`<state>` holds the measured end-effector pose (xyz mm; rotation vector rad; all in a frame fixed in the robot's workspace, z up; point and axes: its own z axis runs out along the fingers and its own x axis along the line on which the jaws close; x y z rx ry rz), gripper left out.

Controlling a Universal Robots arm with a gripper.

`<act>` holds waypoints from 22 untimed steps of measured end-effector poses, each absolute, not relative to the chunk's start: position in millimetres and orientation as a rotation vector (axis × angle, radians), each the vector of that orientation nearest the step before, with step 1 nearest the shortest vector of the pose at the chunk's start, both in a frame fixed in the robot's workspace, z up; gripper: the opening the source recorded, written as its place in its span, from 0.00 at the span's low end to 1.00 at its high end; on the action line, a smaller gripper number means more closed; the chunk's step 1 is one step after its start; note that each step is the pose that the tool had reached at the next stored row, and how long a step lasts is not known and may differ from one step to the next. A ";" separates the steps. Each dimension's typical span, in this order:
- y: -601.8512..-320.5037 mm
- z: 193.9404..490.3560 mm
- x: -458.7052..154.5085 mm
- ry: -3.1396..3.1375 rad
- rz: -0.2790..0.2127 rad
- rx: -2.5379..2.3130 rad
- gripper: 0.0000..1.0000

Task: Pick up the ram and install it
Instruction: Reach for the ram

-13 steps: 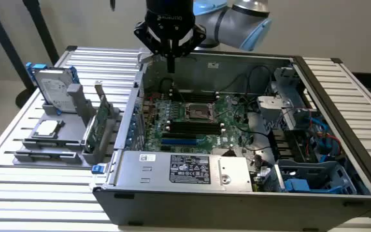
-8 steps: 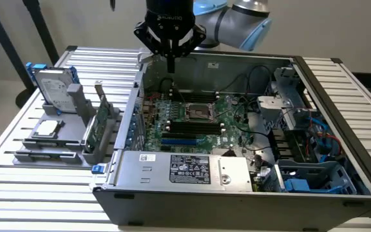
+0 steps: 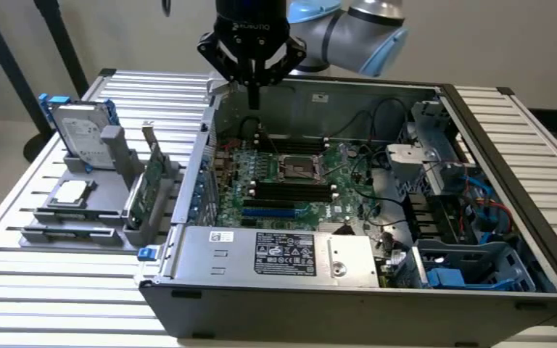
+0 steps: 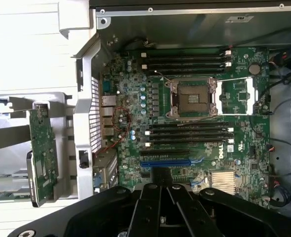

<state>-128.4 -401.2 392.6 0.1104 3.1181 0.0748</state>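
Exterior view: the gripper (image 3: 253, 101) hangs over the open case (image 3: 259, 304), pointing down. Its fingers are pressed together with nothing between them, and they touch nothing. Below lies the motherboard (image 3: 289, 210), with the bare socket (image 3: 303, 168) in the middle and dark memory slots (image 3: 293, 192) on either side. Whether a stick sits in any slot I cannot tell.

On the slatted table (image 3: 56, 304), at the exterior view's left of the case, a grey rack (image 3: 66, 235) holds a hard drive (image 3: 77, 134) upright at the back and a square silver chip (image 3: 69, 193) lying flat. A tall green card (image 3: 141, 194) with a metal bracket stands on edge nearest the case wall.

Where the ram sits I cannot tell; the gripper does not hold it.

In the wrist view, the closed fingers (image 4: 151, 207) appear just below the blue slot (image 4: 165, 162) of the board.
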 end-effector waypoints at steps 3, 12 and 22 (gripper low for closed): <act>-404.9 392.0 -141.8 3.118 0.075 0.111 0.11; -413.7 388.1 -182.9 3.118 0.075 0.111 0.11; -416.2 380.1 -228.5 3.119 0.064 0.110 0.11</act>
